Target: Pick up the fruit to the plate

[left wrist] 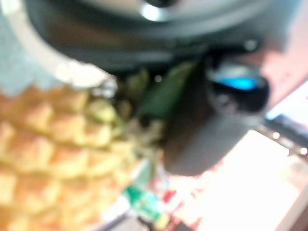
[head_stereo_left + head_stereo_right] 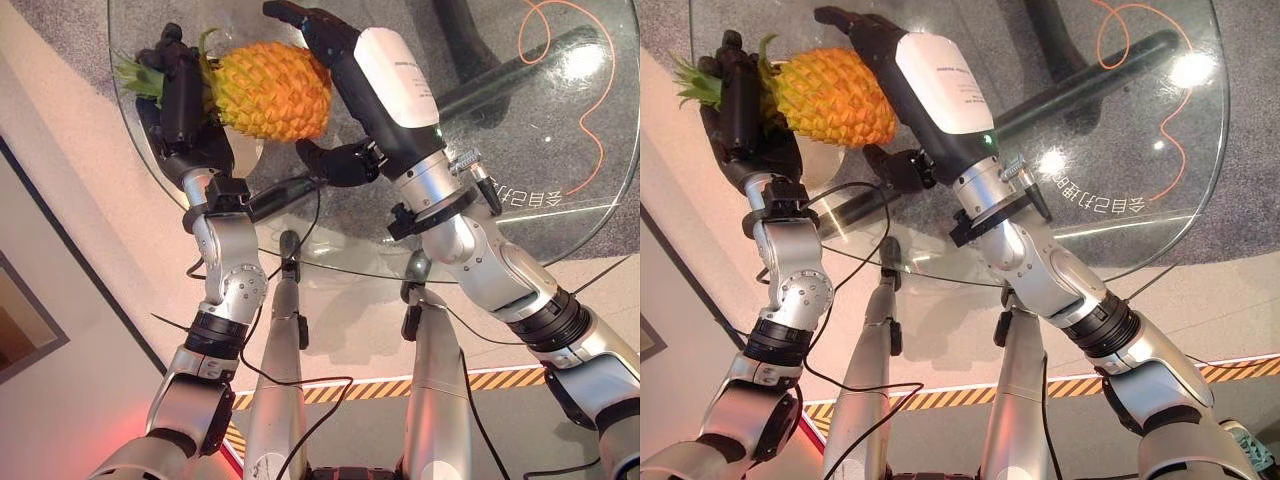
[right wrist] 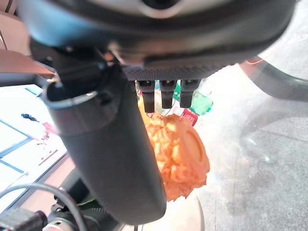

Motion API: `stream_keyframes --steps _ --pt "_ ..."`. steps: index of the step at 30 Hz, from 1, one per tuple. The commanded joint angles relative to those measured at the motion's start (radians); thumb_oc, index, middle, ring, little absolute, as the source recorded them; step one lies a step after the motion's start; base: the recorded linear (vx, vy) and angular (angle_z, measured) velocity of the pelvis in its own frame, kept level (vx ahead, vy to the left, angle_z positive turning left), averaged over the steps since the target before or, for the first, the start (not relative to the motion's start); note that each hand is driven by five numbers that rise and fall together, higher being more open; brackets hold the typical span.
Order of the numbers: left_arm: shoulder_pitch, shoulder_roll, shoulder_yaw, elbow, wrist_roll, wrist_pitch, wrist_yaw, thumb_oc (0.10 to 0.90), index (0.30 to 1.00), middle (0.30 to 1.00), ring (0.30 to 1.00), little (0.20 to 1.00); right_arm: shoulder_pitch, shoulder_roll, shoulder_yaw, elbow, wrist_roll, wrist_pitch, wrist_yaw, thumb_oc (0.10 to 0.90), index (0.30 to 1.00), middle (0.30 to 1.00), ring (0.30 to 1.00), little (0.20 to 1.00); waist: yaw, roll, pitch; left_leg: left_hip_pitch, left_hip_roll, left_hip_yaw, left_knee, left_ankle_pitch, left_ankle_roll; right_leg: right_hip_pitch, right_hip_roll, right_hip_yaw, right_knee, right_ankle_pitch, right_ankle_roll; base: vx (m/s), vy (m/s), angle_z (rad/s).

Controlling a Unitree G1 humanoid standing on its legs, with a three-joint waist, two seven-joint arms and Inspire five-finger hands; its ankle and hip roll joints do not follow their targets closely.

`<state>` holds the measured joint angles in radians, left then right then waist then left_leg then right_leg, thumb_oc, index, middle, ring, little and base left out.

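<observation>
Pineapple (image 2: 270,88) held in the left hand above the glass table (image 2: 560,150).

The left hand (image 2: 183,95) clasps the crown end, fingers curled round it; the right hand (image 2: 335,60) is open near the far side with fingers extended, not touching it. A pale plate (image 2: 245,155) lies just beneath, apparently empty.

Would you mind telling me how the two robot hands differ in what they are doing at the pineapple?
The left robot hand grips the pineapple at its leafy crown end, fingers curled; the right robot hand is open near the base end, clear of it. The right one carries a white cover; the left looks all dark. Only the left touches the fruit above the glass table.
</observation>
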<state>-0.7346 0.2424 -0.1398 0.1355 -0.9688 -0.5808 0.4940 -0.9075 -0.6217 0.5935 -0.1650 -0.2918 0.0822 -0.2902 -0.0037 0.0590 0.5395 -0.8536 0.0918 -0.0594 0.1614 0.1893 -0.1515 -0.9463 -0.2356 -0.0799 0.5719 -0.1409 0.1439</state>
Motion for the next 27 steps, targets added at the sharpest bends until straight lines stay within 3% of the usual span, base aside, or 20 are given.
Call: stream_keyframes --steps 1,16,22,27 --pt "-0.122 0.06 0.062 -0.063 0.131 -0.14 0.007 0.1 0.3 0.3 0.3 0.2 -0.141 0.058 -0.12 -0.085 0.0 -0.073 -0.098 0.8 0.9 0.9 0.9 0.9 0.013 -0.062 -0.019 0.018 -0.082 0.043 0.095 -0.103 0.06 0.129 0.097 -0.058 -0.308 0.187 -0.022 0.0 0.0 0.0" --pt "-0.149 0.047 0.095 -0.054 0.183 -0.191 0.121 0.1 0.3 0.3 0.3 0.2 -0.147 0.074 -0.132 -0.07 -0.006 -0.059 -0.112 0.8 0.9 0.9 0.9 0.9 0.012 -0.065 -0.019 0.024 -0.077 0.042 0.082 -0.098 0.056 0.134 0.102 -0.056 -0.312 0.184 -0.024 -0.01 0.0 0.0" --pt "-0.163 0.06 0.097 -0.042 0.344 -0.183 0.181 0.1 0.3 0.3 0.3 0.2 -0.148 0.068 -0.139 -0.057 0.01 -0.039 -0.135 0.8 0.9 0.9 0.9 0.9 0.01 -0.065 -0.019 0.026 -0.073 0.044 0.074 -0.094 0.055 0.135 0.105 -0.054 -0.313 0.182 -0.026 -0.01 0.003 0.0" --pt "-0.179 0.092 0.096 -0.011 0.507 -0.18 0.261 0.1 0.3 0.3 0.3 0.2 -0.119 0.058 -0.158 -0.011 0.079 -0.024 -0.22 0.8 0.9 0.9 0.9 0.9 0.004 -0.067 -0.019 0.032 -0.067 0.046 0.074 -0.097 0.052 0.139 0.109 -0.048 -0.309 0.177 -0.028 0.0 0.014 0.0"
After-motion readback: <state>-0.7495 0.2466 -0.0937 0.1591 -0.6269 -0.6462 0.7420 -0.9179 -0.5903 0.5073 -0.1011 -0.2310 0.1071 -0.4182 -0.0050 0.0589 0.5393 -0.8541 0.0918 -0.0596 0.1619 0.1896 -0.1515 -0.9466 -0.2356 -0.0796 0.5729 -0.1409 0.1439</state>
